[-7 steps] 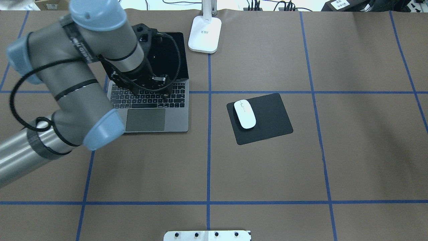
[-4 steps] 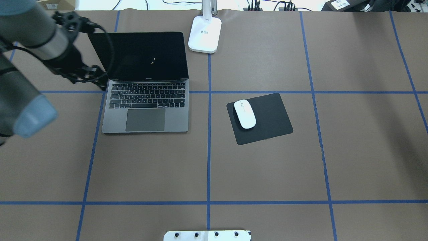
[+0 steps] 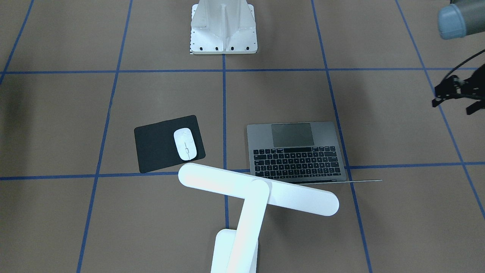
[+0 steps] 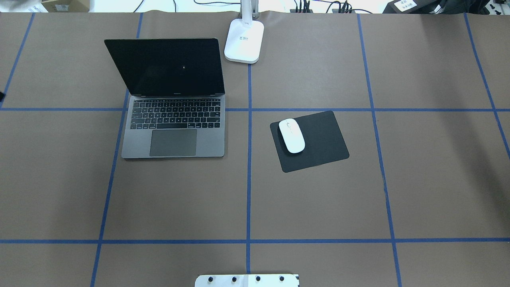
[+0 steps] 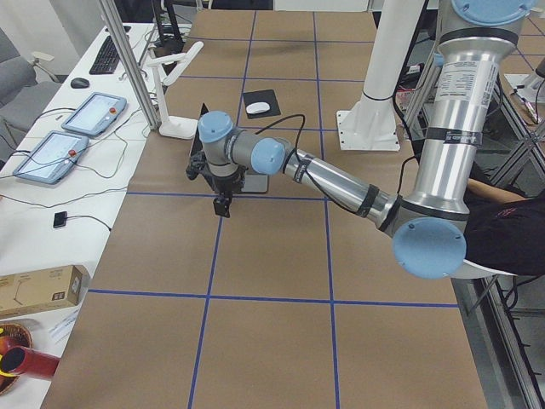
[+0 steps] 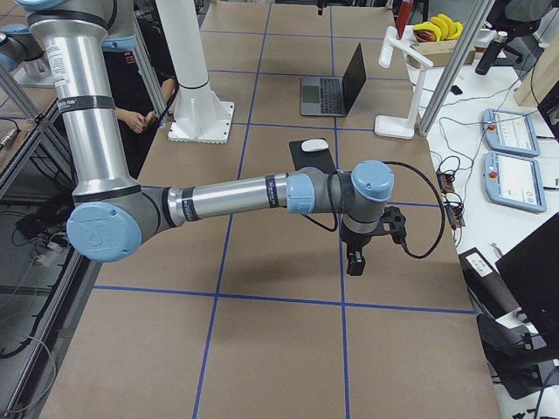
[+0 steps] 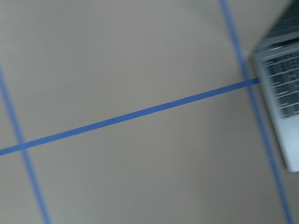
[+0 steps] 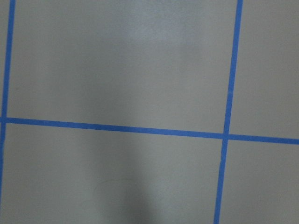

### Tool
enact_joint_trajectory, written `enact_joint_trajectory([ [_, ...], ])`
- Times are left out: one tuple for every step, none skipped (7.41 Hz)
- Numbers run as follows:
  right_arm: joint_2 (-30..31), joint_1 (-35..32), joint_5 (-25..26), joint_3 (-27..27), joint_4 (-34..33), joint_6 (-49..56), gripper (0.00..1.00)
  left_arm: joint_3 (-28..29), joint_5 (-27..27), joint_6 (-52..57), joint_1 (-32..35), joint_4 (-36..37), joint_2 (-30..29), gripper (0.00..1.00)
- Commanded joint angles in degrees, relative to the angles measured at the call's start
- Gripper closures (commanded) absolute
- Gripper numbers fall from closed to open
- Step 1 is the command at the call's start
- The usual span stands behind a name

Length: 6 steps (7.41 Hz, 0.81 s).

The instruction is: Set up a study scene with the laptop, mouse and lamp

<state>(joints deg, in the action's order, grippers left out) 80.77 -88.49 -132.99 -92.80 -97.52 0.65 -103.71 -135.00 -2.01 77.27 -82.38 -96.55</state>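
Currently underway: judged a closing check, since every piece looks placed.
Doing it well: keep any arm move high and wide of the upright screen and the lamp's bar head; nudge nothing.
Laptop: open, on the robot's left half.
Mouse: on the black mat, at the edge nearer the laptop.
Lamp: base at the far table edge, just beside the screen.
Left claw: above bare table beside the laptop; open and empty.
Right claw: over bare table, well apart from the mat; likewise open.
Surface: flat brown table with a blue tape grid.
Room: white side desk with control tablets and cables.
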Motion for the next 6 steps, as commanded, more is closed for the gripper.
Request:
enact_joint_trajectory([
  [2.37, -0.10, 0.28, -3.17, -0.22, -0.38, 0.00, 7.01, -1.49, 10.95, 6.47, -0.50, 4.15, 0.00],
  [2.90, -0.10, 0.37, -3.70, -0.22, -0.47, 0.00, 7.03, -1.49, 11.41, 6.57, -4.42, 8.87, 0.00],
  [2.91, -0.10, 0.54, -3.79, -0.31, -0.47, 0.00, 7.12, -1.58, 11.15, 6.57, -8.46, 12.49, 0.00],
  [2.91, -0.10, 0.63, -3.79, -0.31, -0.47, 0.00, 7.20, -1.50, 10.98, 6.57, -8.76, 12.96, 0.00],
  [2.91, -0.10, 0.89, -3.88, -0.31, -0.47, 0.00, 7.73, -1.49, 11.15, 6.66, -8.94, 12.96, 0.00],
  [2.91, -0.10, 0.98, -3.88, -0.31, -0.47, 0.00, 7.73, -1.49, 11.15, 6.66, -8.94, 12.96, 0.00],
])
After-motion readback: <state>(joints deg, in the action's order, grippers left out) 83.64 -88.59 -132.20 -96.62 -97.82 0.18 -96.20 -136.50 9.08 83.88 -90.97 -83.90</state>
